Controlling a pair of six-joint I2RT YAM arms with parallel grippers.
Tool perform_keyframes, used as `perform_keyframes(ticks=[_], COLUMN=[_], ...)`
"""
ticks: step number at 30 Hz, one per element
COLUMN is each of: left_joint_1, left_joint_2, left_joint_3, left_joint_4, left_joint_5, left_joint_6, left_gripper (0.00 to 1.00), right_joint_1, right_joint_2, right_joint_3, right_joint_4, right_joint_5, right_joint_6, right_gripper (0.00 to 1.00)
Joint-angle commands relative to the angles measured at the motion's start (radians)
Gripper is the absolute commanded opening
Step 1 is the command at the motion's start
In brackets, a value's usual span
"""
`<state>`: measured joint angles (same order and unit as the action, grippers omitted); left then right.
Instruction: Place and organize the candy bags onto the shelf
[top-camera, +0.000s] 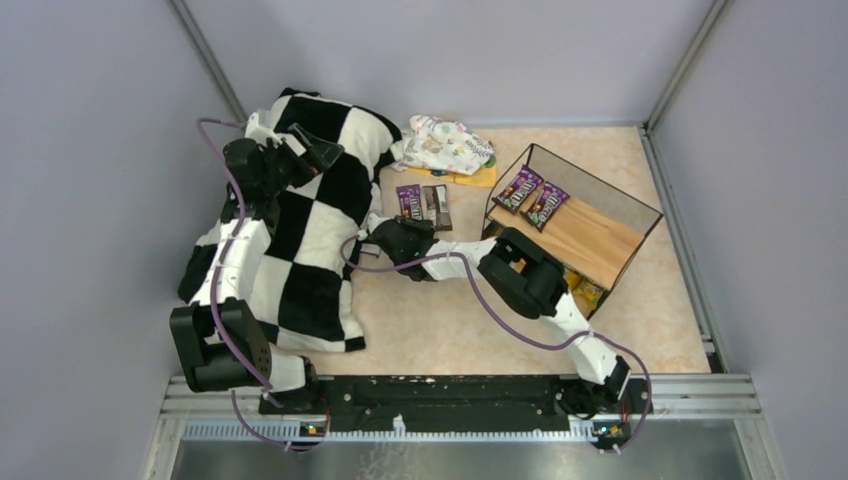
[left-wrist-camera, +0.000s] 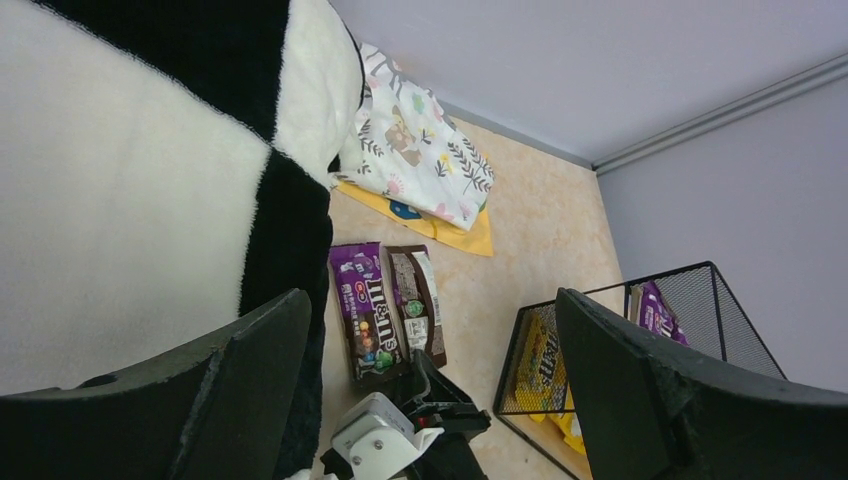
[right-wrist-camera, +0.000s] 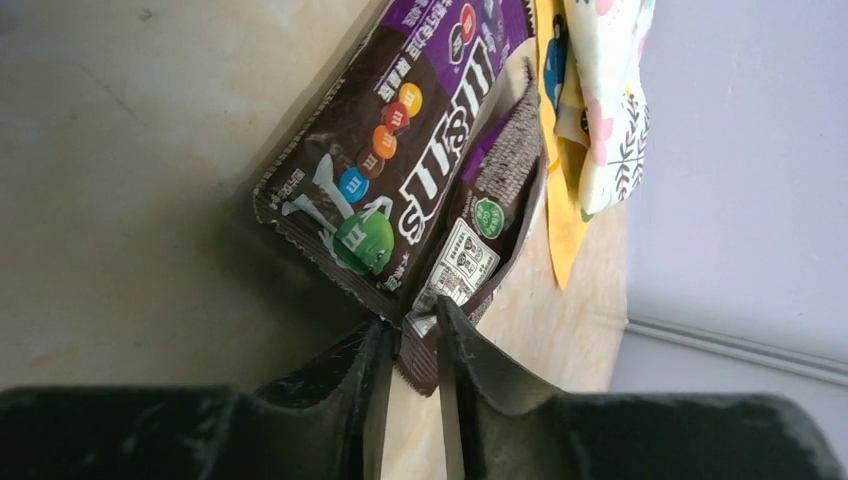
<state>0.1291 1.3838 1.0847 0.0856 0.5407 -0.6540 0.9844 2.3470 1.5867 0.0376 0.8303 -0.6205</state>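
A purple candy bag (top-camera: 408, 202) and a brown one (top-camera: 437, 206) lie side by side on the table left of the shelf (top-camera: 575, 225). My right gripper (top-camera: 424, 229) is shut on the near end of the brown bag (right-wrist-camera: 490, 200), which shows pinched between the fingers (right-wrist-camera: 365, 345); the purple bag (right-wrist-camera: 400, 160) touches it. Two purple bags (top-camera: 532, 196) lie on the shelf's upper board, and yellow bags (top-camera: 583, 290) on the lower tier. My left gripper (top-camera: 315, 150) is open and empty above the checkered blanket (top-camera: 300, 230).
A white floral cloth bundle (top-camera: 445, 143) rests on a flat yellow sheet (top-camera: 478, 178) behind the loose bags. The blanket covers the table's left side. Grey walls close in the back and sides. The shelf's wire frame (left-wrist-camera: 700, 275) stands at the right.
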Motion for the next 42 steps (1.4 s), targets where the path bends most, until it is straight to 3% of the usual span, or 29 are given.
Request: perform_keyframes(ticks=[1,5,12,15,19,23,33,42], left_joint_1=[0.012,0.018,0.024,0.026,0.029,0.029,0.026,0.007], left_joint_2=[0.001,0.000,0.007,0.006,0.004,0.003,0.008,0.002], left_joint_3=[0.000,-0.001,-0.003,-0.005,-0.006,-0.008,-0.005,0.003], left_joint_4=[0.065,0.066,0.071,0.076,0.080,0.083,0.069,0.059], left_joint_5=[0.030,0.030,0.040,0.045,0.049,0.048,0.032,0.029], left_joint_6=[-0.015,-0.017,-0.026,-0.031,-0.035,-0.034,-0.017,-0.005], left_gripper=[0.98,0.98,0.98,0.98,0.98,0.98,0.98,0.98], right_joint_1=[-0.016,-0.015,0.009,0.017,0.017,0.019,0.019,0.019], right_joint_2=[0.033,-0.012,-0.301,-0.494,-0.782,-1.004,-1.249,-1.427], right_joint_3=[0.014,0.021,-0.067,-0.141,-0.269,-0.338,-0.323,-0.219], right_joint_4=[-0.054,-0.085,-0.200,-0.269,-0.284,-0.282,-0.422,-0.743], right_joint_5=[-0.017,-0.021,-0.101,-0.266,-0.599,-0.766,-0.572,-0.154], right_joint_6=[0.027,0.045,0.251,0.384,0.496,0.578,0.706,0.627], right_gripper=[0.20,0.00,0.00,0.00,0.00,0.00,0.00,0.00])
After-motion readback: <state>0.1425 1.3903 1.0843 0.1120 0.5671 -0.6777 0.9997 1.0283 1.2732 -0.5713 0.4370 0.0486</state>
